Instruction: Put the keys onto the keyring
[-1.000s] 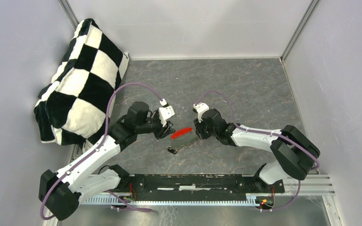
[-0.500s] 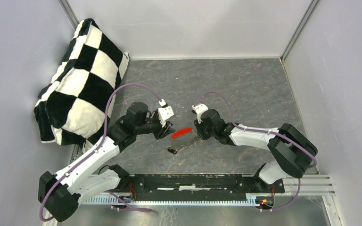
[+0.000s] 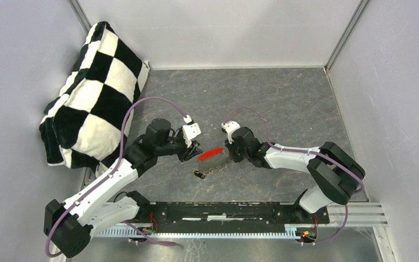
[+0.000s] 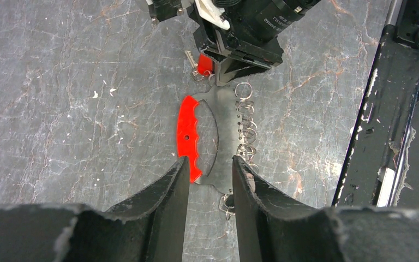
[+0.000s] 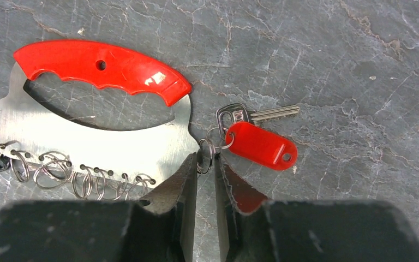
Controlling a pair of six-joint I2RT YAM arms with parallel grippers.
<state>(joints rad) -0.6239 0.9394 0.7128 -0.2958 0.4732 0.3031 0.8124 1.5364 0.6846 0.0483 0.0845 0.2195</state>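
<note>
The keyring is a flat metal plate (image 5: 87,143) with a red curved band (image 5: 101,66) and a row of small wire rings (image 5: 71,177). It lies mid-table (image 3: 210,154). My left gripper (image 4: 210,161) hovers above its near end, part open. The red key (image 5: 262,144), with a silver blade beside it, lies at the plate's other end on a small split ring (image 5: 206,154). My right gripper (image 5: 205,158) is nearly closed on that ring. The red key shows under the right gripper in the left wrist view (image 4: 204,64). The black key (image 3: 198,174) lies at the chain's near end.
A black-and-white checkered pillow (image 3: 93,93) leans in the far left corner. The black base rail (image 3: 223,210) runs along the near edge and shows in the left wrist view (image 4: 409,109). Grey walls close in the table on three sides.
My right arm has edged slightly left toward the keyring. The left arm and the keyring have hardly moved.
</note>
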